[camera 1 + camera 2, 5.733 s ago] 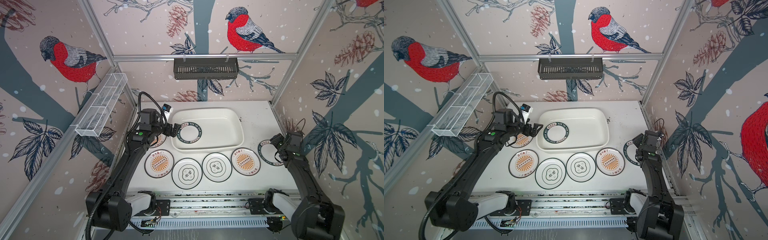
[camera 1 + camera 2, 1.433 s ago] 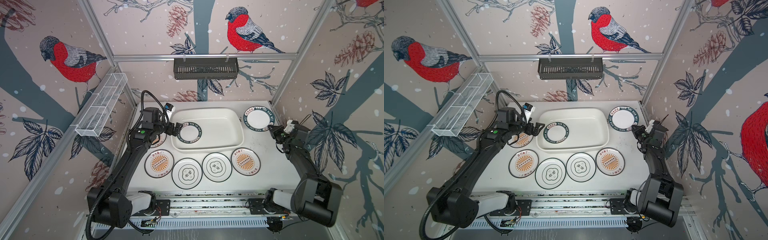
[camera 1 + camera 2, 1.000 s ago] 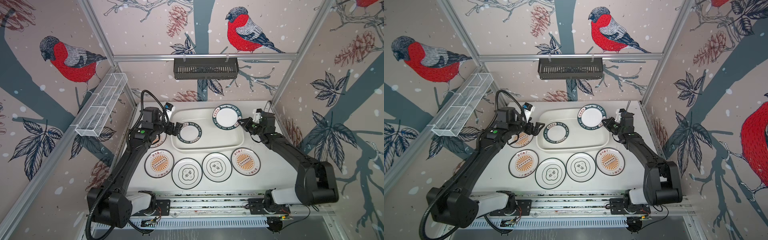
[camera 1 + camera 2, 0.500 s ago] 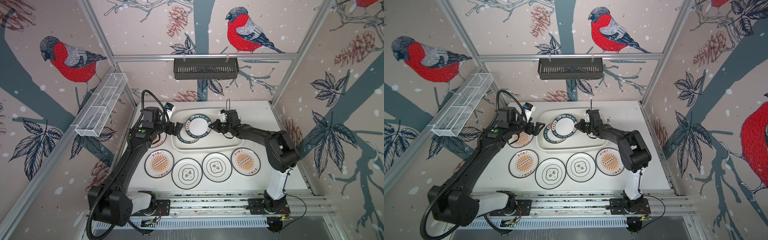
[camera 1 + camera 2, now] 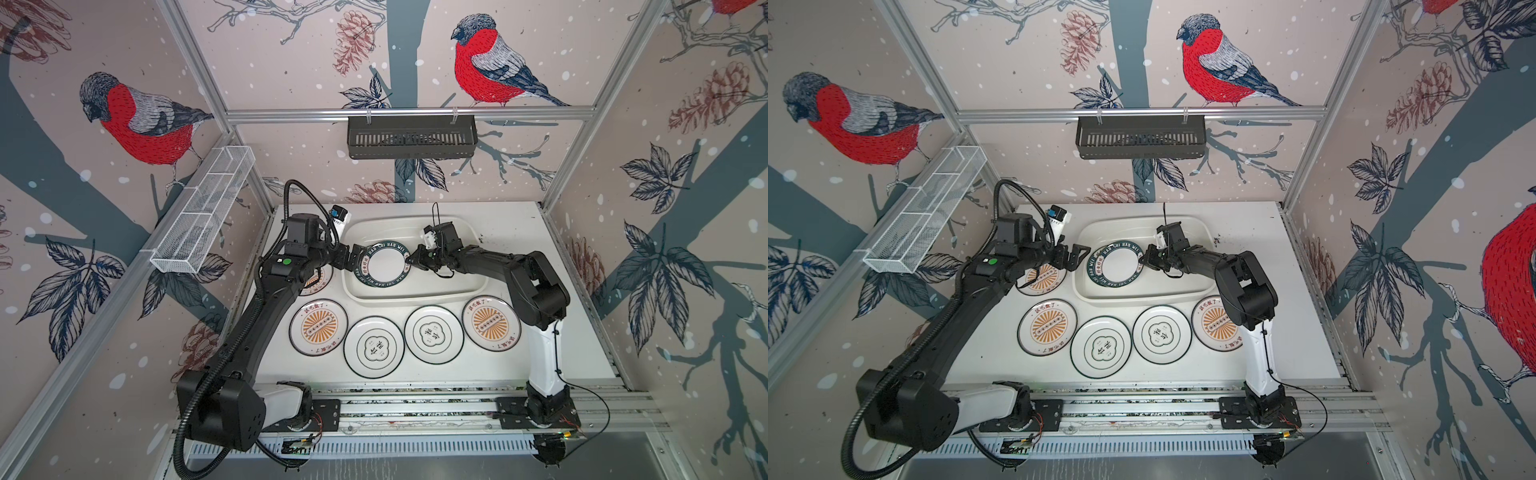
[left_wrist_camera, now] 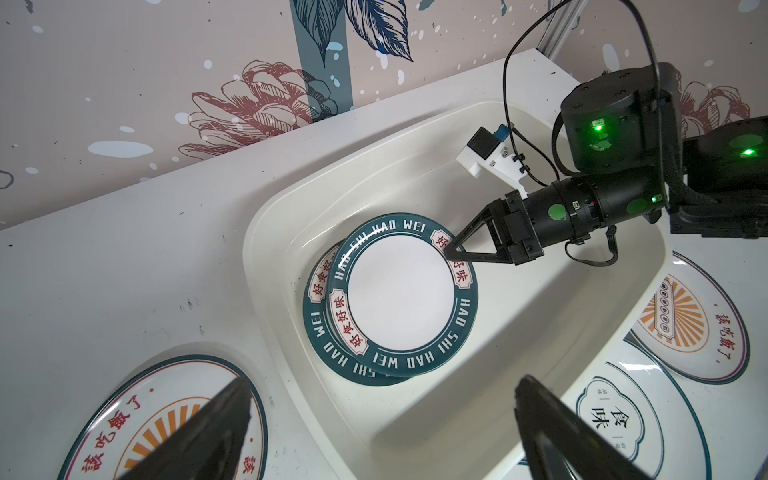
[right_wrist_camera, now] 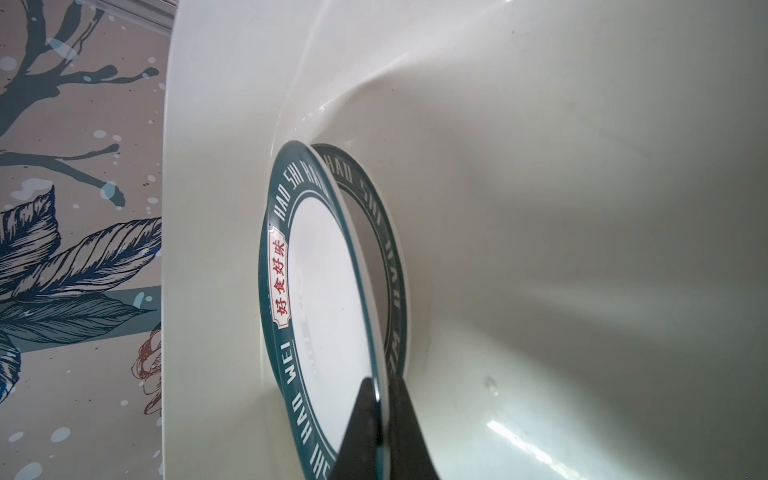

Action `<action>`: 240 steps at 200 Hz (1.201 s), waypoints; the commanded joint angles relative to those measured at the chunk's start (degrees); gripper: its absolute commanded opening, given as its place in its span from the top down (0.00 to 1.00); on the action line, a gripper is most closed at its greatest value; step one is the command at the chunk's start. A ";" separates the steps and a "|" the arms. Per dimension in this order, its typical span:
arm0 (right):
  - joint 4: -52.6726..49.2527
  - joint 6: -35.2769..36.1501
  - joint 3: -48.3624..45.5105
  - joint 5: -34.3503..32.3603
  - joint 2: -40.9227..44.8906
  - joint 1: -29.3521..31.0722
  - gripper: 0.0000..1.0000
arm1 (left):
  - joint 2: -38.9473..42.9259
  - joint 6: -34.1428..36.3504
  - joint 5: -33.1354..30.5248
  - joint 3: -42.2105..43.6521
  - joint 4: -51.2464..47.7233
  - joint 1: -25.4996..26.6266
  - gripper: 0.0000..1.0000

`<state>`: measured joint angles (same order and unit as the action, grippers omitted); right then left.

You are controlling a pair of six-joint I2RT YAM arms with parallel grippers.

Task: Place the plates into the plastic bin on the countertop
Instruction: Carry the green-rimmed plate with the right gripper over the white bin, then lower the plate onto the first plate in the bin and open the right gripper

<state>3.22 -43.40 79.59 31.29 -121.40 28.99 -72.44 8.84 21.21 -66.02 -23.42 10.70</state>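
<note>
**Desk:** What has shifted since the shot taken a second and a half ago?

**Photographer:** The right arm (image 5: 490, 264). Back then it stood by the right edge of the countertop (image 5: 519, 232), holding a lettered plate (image 5: 384, 266) aloft. Now it stretches across the plastic bin (image 5: 415, 297), and the plate has gone with it to the bin's left end.

**Desk:** And the right gripper (image 5: 411, 262)?

**Photographer:** It is clenched on that plate's dark ring, tips pinching the rim. The plate hangs tilted over a second lettered plate (image 6: 318, 332), which lies flat on the bin's floor, and covers most of it. Whether their far edges touch, I cannot tell.

**Desk:** The left side?

**Photographer:** The left gripper (image 5: 1079, 257) has not moved. It is empty, jaws spread wide, just outside the bin's left wall and facing the pair.

**Desk:** The other plates?

**Photographer:** Five lie on the countertop. Four form a row along the bin's near side: a sunburst plate (image 5: 318, 327), a quatrefoil plate (image 5: 374, 347), another quatrefoil plate (image 5: 433, 334) and another sunburst plate (image 5: 491, 323). The fifth plate (image 5: 1044, 282), also a sunburst, sits partly hidden under the left arm (image 5: 249, 332).
</note>
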 commanded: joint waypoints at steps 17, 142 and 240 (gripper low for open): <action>-3.54 4.08 3.16 0.35 -0.95 0.19 0.90 | -0.70 -0.22 1.27 -1.48 -0.15 0.02 0.02; -8.99 5.99 8.24 -2.62 -3.03 1.76 0.70 | 1.04 -0.32 1.29 -0.05 0.39 0.02 0.02; -12.09 7.44 10.32 -5.02 -3.29 2.04 0.66 | 1.32 -0.24 1.64 0.35 0.66 0.01 0.02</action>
<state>-7.68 -37.30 89.52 27.73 -125.03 30.96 -71.50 8.80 22.06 -65.67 -23.33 10.70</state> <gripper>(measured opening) 0.339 0.981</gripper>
